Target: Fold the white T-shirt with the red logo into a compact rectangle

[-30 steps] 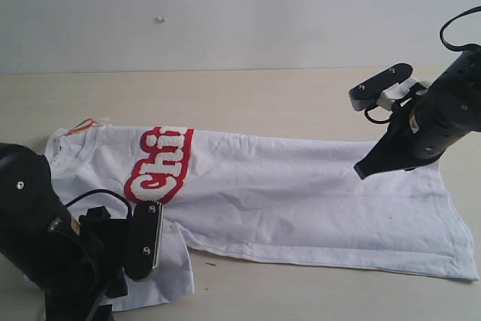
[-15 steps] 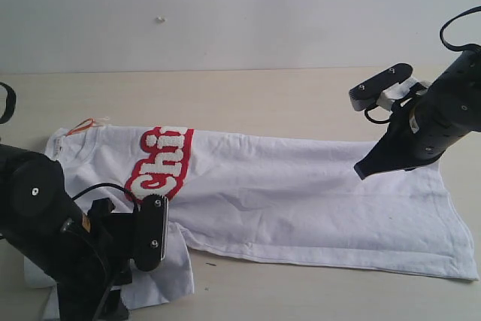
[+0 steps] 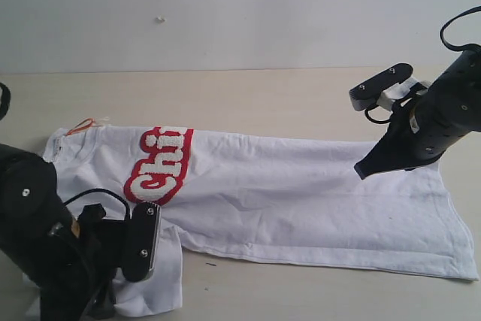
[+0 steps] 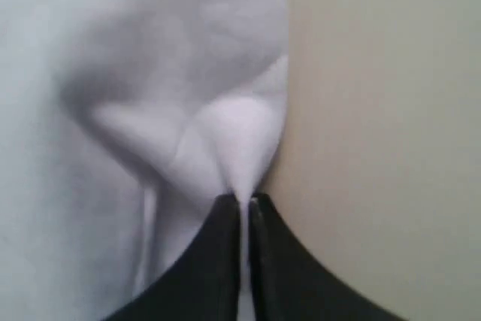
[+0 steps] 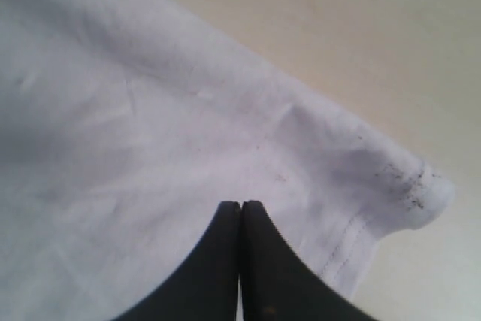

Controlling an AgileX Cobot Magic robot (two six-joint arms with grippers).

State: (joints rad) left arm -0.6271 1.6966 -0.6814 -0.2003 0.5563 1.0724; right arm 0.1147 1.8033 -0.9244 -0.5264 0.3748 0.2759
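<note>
T-shirt (image 3: 301, 201) lies long across desk (image 3: 263, 103), red logo (image 3: 159, 165) near its left end, one flap at near-left. Left fingers (image 4: 218, 261) pinch only a thin peak of that flap, right at its edge; cloth may slip out w/ any pull. Right fingers (image 5: 222, 261) closed, nothing between, over right end: hem isn't held, so shirt may drag & bunch.

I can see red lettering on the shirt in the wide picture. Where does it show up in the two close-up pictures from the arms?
Exterior view: the red logo lies on the white T-shirt, left of the middle, near the collar.
Left wrist view: not in it; only white cloth and table.
Right wrist view: not in it either.
Shared landmark: the shirt's edge against the beige table.
</note>
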